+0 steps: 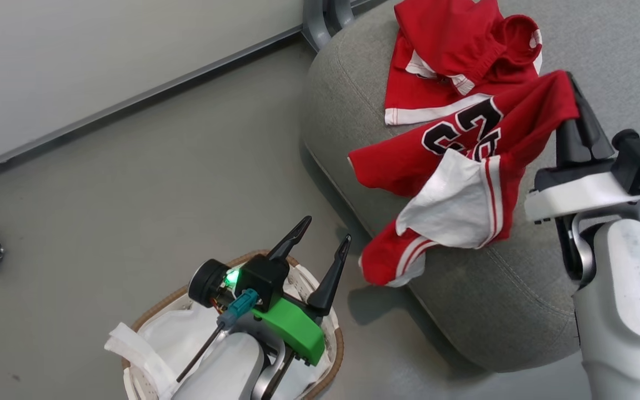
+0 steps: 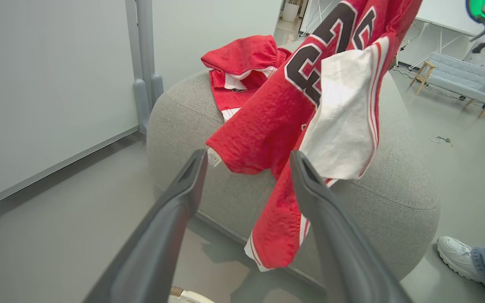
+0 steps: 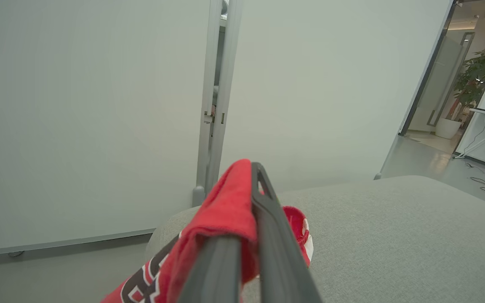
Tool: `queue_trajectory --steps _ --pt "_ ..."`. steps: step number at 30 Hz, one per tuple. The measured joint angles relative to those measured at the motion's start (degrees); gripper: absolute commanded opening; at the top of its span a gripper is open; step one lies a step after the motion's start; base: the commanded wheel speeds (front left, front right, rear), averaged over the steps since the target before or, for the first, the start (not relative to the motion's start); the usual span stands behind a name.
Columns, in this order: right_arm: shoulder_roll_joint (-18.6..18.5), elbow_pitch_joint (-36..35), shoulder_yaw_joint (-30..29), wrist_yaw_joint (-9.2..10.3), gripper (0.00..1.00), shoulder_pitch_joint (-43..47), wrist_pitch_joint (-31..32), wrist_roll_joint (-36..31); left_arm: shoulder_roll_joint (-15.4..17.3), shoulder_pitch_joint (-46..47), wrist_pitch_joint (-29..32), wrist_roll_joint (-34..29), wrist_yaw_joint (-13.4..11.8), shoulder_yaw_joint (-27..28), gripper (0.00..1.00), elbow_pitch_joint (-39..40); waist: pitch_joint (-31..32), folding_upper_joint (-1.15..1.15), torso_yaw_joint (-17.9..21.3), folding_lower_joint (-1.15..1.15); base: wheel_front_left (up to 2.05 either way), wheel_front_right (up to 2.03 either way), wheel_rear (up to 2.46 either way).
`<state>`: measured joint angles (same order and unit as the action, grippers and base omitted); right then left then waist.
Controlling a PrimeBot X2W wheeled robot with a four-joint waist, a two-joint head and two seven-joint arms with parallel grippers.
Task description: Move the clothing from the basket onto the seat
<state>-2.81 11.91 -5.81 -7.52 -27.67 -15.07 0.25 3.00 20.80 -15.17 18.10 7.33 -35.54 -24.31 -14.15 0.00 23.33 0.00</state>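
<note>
Where the right gripper (image 1: 574,91) meets the jersey (image 1: 464,150), we see its two fingers closed together on a fold of red fabric at the garment's upper edge. The right wrist view confirms this: the cloth wraps over one finger (image 3: 221,261) and is pinched against the other. From that grip the jersey hangs down and to the left across the seat (image 1: 498,300), with its black number facing up and a white panel with red stripes folded outward. Its lowest hem droops past the seat's rounded front edge, above the floor (image 1: 131,194). We cannot tell whether the middle of the jersey rests on the cushion or hangs just clear of it.

A second garment (image 1: 453,44), red with a white hem, lies bunched farther back on the seat, just beside the jersey's upper part.

The left gripper (image 1: 325,230) is spread wide and holds nothing. It sits over the basket (image 1: 342,344), which stands on the floor near the seat's front. Inside the basket we see the white liner (image 1: 175,333). A shoe (image 2: 457,252) appears on the floor beside the seat in the left wrist view.
</note>
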Motion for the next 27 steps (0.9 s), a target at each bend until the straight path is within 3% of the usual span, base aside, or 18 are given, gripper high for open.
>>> queue_trajectory --steps 8,10,16,23,27 --pt "-0.07 -3.33 -4.20 0.00 0.00 -9.26 -0.01 -6.83 0.99 1.13 0.00 -0.38 0.00 0.45 1.00 -0.15 -3.29 0.00 -1.80 0.00 0.00 0.00 0.00" --pt "-1.65 -4.11 -5.77 -0.01 0.00 -12.80 0.00 -7.88 1.09 1.27 -0.01 -0.52 0.00 0.63 1.00 -0.05 -3.96 0.00 -2.80 0.00 0.00 0.00 0.00" --pt "-11.91 -1.80 -8.37 0.00 0.00 -24.30 -0.01 -10.14 1.42 1.88 -0.01 -1.12 0.00 1.48 1.00 0.63 -6.07 0.00 -5.54 0.00 0.00 0.00 0.00" --pt "-25.31 7.75 -11.73 0.00 0.00 -41.25 3.79 -10.88 1.81 2.33 -0.01 -1.59 0.00 1.69 1.00 1.09 -9.05 0.00 -8.25 0.00 0.00 0.00 0.00" --pt "-28.92 13.73 -13.65 0.00 0.00 -46.17 4.87 -13.14 2.05 3.11 -0.01 -2.07 0.01 1.76 1.00 1.69 -11.20 0.00 -9.36 0.00 0.00 0.00 0.00"
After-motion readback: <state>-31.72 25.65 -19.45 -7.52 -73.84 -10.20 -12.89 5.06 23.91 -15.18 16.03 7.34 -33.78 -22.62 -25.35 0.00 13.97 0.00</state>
